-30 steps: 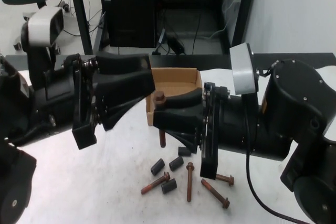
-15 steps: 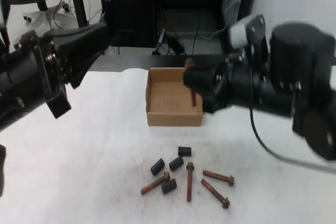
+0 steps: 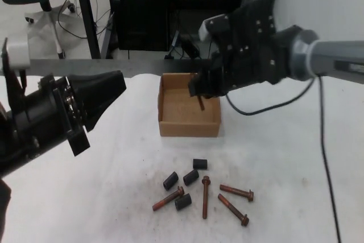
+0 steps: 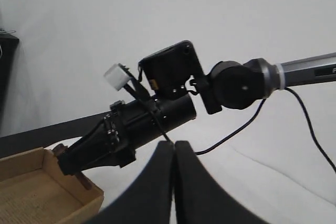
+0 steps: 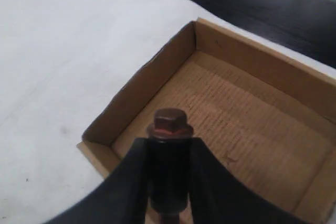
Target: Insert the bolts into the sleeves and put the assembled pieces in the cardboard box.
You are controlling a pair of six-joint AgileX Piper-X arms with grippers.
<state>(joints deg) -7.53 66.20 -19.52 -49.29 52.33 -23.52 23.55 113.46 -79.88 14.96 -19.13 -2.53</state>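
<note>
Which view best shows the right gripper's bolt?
Right wrist view: the bolt, hex head and sleeve, close up in the right gripper over the cardboard box. High view shows its shank; left wrist view, a small distant head.

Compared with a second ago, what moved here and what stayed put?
The right gripper, shut on the assembled piece throughout, swung forward from near the camera and now holds it over the cardboard box. The left gripper, fingers shut, drew off to the left side of the bench. The box, the loose bolts and the loose sleeves stayed where they were.
</note>
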